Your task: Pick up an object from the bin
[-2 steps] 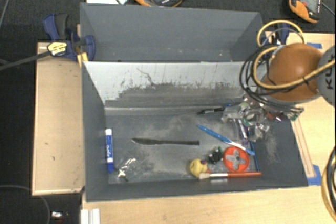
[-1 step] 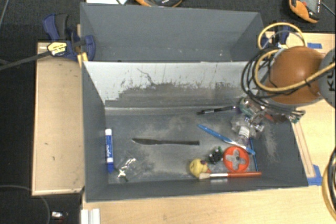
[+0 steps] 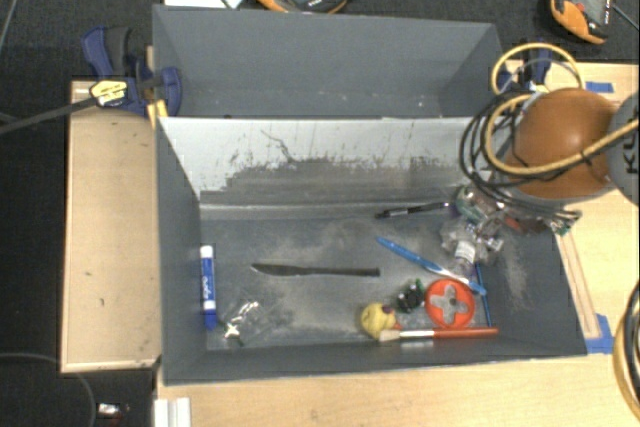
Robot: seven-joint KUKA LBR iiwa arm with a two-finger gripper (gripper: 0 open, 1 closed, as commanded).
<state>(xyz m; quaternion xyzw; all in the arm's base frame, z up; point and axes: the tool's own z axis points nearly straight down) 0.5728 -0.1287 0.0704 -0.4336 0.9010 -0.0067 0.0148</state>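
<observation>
Blue marker (image 3: 208, 287), yellow lump (image 3: 377, 319), red disc (image 3: 450, 304)

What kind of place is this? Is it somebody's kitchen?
Likely a robot lab, not a kitchen: a cabled robot arm reaches into a grey metal bin holding odd bits like a blue marker and a blue toothbrush.

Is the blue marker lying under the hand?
No, the blue marker lies by the left wall of the bin, far from the hand.

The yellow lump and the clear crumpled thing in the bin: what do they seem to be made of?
The yellow lump looks like soft rubber or foam, matte: rounded, no glints. The clear crumpled thing looks like thin glossy plastic: see-through, with white highlights. Neither is certain.
</observation>
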